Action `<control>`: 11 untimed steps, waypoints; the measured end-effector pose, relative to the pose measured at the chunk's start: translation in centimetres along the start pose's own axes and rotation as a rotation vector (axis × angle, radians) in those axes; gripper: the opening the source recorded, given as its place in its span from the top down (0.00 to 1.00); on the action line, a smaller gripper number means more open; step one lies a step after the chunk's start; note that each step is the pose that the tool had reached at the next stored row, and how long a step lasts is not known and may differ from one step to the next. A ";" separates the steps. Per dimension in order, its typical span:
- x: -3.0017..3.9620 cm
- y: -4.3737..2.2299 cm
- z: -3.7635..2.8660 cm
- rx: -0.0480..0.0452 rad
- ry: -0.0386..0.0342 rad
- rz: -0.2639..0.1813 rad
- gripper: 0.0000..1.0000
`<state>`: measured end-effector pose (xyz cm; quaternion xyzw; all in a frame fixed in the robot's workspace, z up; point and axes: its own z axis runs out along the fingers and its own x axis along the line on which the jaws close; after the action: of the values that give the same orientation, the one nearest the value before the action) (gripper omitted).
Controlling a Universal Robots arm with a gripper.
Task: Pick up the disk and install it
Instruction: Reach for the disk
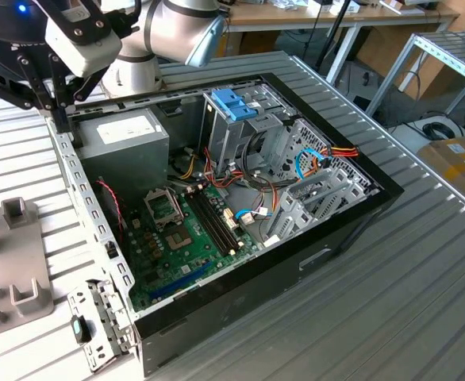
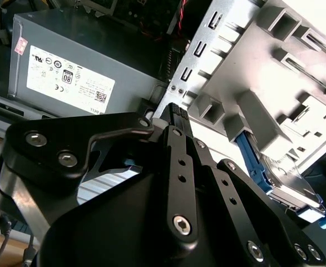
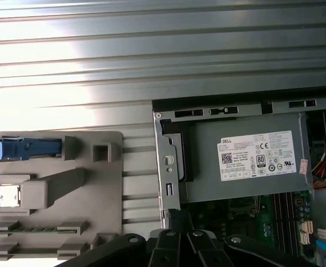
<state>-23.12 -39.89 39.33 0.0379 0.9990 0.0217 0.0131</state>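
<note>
The disk (image 3: 28,148) stands on edge in a slot of a grey fixture (image 3: 52,189) beside the open computer case; its blue carrier frame faces up. In the second wrist view the disk (image 2: 288,186) shows silver metal with a blue frame. My gripper (image 1: 60,119) hangs over the case's back corner at the exterior view's left, by the power supply. Its fingers meet at the tips in both wrist views, gripper (image 2: 176,113) and gripper (image 3: 178,216), with nothing between them. It is well apart from the disk.
The open case (image 1: 328,230) lies on a ribbed metal table, holding a grey power supply (image 1: 125,135), a motherboard (image 1: 185,230) and a metal drive cage with a blue handle (image 1: 234,103). The grey fixture (image 1: 14,262) and a loose metal bracket (image 1: 97,317) lie beside the case.
</note>
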 end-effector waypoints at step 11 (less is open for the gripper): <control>0.52 -0.04 -0.01 0.0000 0.0000 0.000 0.90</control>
<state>-23.65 -39.89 39.33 0.0379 0.9990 0.0217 0.0131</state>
